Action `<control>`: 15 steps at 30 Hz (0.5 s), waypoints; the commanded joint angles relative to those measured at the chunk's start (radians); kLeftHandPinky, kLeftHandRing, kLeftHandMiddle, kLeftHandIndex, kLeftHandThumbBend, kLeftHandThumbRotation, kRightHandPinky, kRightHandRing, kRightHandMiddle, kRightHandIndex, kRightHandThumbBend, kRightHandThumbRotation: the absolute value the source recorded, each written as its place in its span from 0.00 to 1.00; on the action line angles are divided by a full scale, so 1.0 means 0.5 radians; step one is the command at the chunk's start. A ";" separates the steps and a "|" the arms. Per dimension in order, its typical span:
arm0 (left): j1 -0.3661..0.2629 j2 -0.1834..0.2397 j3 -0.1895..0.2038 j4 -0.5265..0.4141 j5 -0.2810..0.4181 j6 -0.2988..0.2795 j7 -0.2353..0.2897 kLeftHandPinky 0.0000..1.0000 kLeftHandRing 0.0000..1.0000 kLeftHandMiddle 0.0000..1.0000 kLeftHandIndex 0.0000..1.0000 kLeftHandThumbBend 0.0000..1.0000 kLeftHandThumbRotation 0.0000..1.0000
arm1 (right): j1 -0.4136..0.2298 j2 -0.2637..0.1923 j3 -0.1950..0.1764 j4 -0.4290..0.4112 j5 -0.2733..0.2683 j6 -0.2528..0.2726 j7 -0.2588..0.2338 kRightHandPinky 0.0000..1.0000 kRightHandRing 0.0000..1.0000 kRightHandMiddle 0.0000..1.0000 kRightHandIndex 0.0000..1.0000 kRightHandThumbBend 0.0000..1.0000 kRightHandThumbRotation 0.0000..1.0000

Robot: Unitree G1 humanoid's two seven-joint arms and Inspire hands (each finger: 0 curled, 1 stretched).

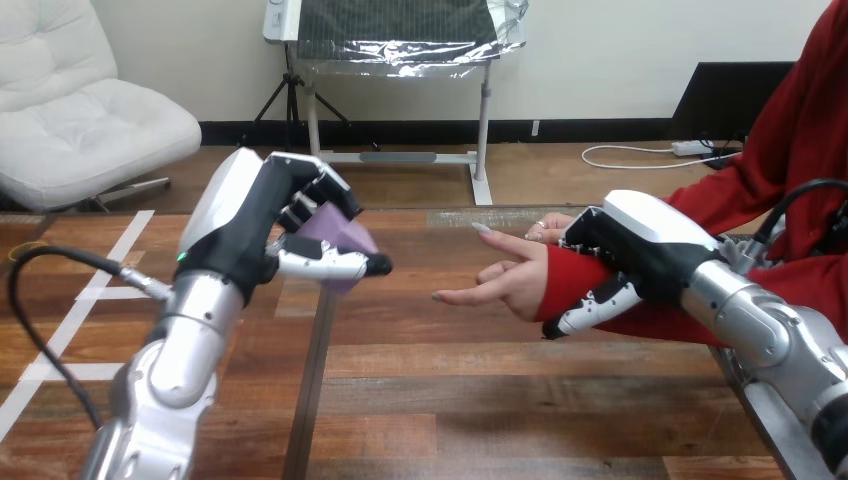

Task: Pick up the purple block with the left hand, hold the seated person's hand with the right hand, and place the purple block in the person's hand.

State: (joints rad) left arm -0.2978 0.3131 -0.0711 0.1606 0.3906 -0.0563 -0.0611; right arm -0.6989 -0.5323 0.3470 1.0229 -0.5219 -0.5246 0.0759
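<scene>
2 silver forearms were nearest to me over the wooden table (480, 400): my left forearm (185, 350) at the left and my right forearm (760, 320) at the right; each ended in a hand with its own job.

My left hand (245, 225) was raised clear of the table, its fingers and thumb curled round the purple block (338, 232); the block sat pinched with the thumb beneath and the fingers above, its far corner poking out toward the person; I judged that grip was meant to carry it sideways without a slip.

My right hand (640, 245) was closed round the person's wrist (572, 282) at the red sleeve, fingers over the top and thumb underneath; I took that as steadying, so the target would not drift.

Just past that grip the person's hand (505, 280) was held above the table, 2 fingers stretched toward the block and the others curled in; whether the palm faced fully up I could not tell.

Block and the person's hand were apart, with bare table between them; by my reckoning 2 of the 3 steps were done, and the last called for crossing that gap, lowering onto the palm, then letting go.
</scene>
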 commanded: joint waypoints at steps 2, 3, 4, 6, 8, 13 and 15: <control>-0.263 -0.115 -0.013 0.239 -0.069 -0.194 0.140 0.38 0.39 0.42 0.42 0.73 0.00 | -0.232 0.081 -0.067 -0.120 0.070 0.003 0.006 0.21 0.23 0.27 0.27 0.86 0.22; -0.270 -0.119 -0.013 0.259 -0.073 -0.209 0.149 0.38 0.39 0.42 0.42 0.73 0.00 | -0.232 0.082 -0.066 -0.121 0.070 0.003 0.007 0.21 0.23 0.28 0.27 0.86 0.22; -0.284 -0.135 -0.016 0.300 -0.077 -0.235 0.170 0.38 0.39 0.42 0.42 0.73 0.00 | -0.235 0.086 -0.061 -0.128 0.067 0.006 0.014 0.22 0.23 0.28 0.27 0.86 0.22; -0.318 -0.167 -0.025 0.389 -0.083 -0.283 0.213 0.38 0.39 0.42 0.42 0.73 0.00 | -0.241 0.095 -0.054 -0.137 0.062 0.002 0.022 0.24 0.25 0.30 0.29 0.85 0.23; -0.344 -0.185 -0.033 0.457 -0.084 -0.318 0.243 0.38 0.39 0.42 0.42 0.73 0.00 | -0.243 0.102 -0.053 -0.142 0.061 -0.006 0.023 0.26 0.28 0.32 0.31 0.85 0.25; -0.413 -0.253 -0.030 0.632 -0.124 -0.403 0.290 0.37 0.38 0.42 0.42 0.73 0.00 | -0.243 0.127 -0.055 -0.156 0.066 -0.009 0.030 0.27 0.29 0.33 0.32 0.84 0.25; -0.440 -0.278 -0.029 0.701 -0.139 -0.445 0.307 0.36 0.38 0.42 0.42 0.73 0.00 | -0.242 0.137 -0.055 -0.164 0.065 -0.002 0.028 0.26 0.28 0.32 0.32 0.84 0.26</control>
State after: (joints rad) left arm -0.4127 0.2126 -0.0766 0.4257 0.3431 -0.2177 0.0602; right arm -0.7144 -0.4954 0.3470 1.0035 -0.5171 -0.5171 0.0938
